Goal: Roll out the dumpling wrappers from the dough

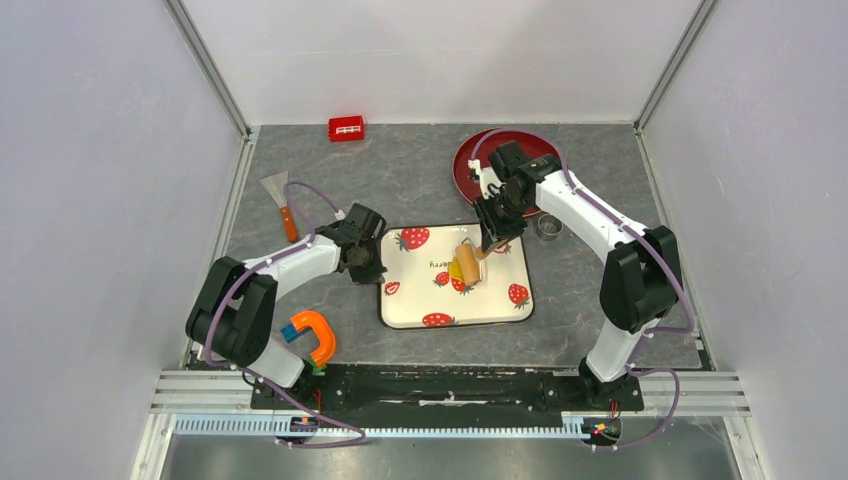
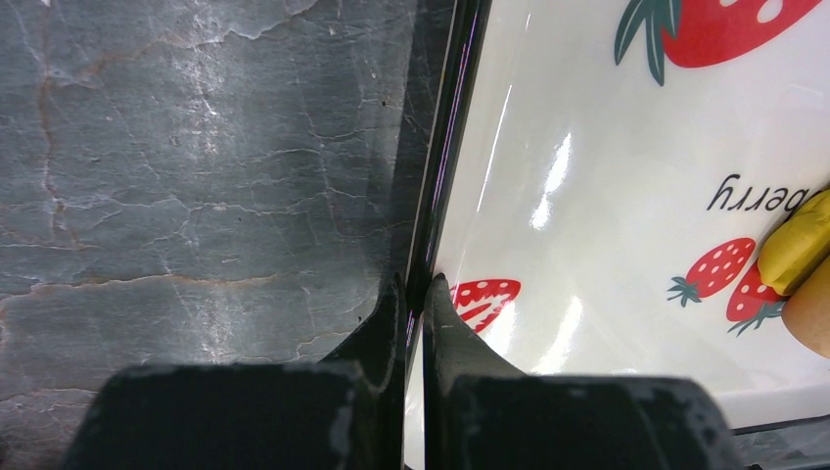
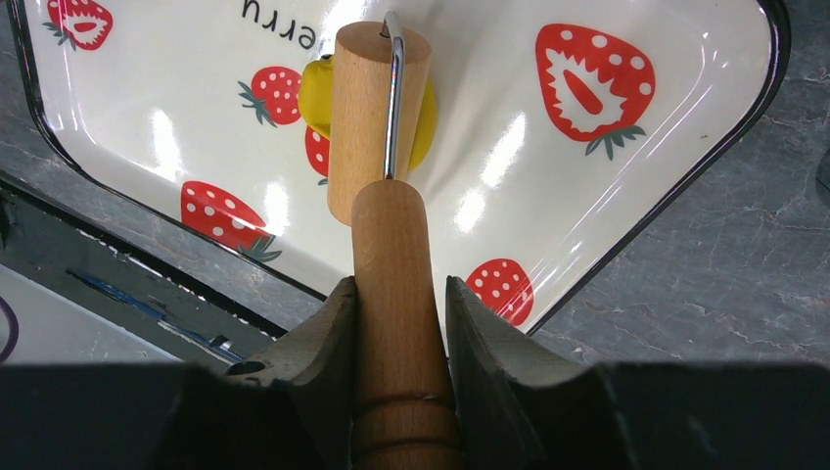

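The yellow dough [image 1: 456, 269] lies as a lump on the white strawberry tray [image 1: 415, 300], under the tan wooden roller [image 1: 467, 261]. In the right wrist view the roller's drum [image 3: 377, 108] sits on the dough [image 3: 315, 93], which bulges out on both sides. My right gripper [image 3: 396, 294] is shut on the roller's handle [image 3: 391, 264]. My left gripper [image 2: 416, 289] is shut on the tray's left rim [image 2: 440, 176]; the dough shows at the right edge of that view [image 2: 798, 245]. No round wrapper is in view.
A red plate [image 1: 470, 165] sits at the back right, partly under the right arm, with a small metal ring cutter [image 1: 547, 226] beside it. A scraper [image 1: 283, 205], a red block [image 1: 346, 128] and an orange-and-blue tool [image 1: 312, 335] lie on the grey mat.
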Tool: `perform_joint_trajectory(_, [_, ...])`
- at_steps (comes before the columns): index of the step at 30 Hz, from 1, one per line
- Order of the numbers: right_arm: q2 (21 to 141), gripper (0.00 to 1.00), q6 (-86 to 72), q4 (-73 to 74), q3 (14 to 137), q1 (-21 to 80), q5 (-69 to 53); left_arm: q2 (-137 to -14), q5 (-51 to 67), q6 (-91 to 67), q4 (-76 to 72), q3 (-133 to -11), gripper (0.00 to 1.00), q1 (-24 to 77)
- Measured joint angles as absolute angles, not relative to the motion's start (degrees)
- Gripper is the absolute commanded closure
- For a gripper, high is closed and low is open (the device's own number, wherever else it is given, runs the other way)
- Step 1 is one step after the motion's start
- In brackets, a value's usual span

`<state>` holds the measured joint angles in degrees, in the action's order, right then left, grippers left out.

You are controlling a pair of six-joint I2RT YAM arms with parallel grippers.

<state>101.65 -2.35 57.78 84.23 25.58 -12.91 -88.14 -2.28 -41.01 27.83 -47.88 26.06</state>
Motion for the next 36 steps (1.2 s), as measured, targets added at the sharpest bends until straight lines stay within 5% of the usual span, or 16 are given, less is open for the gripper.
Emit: perform_joint_trajectory(36, [100.05, 1.00, -3.25, 54.28, 81.32, 23.81, -15.88, -88.90, -0.71, -38.06, 28.91, -49.19, 0.98, 21.71])
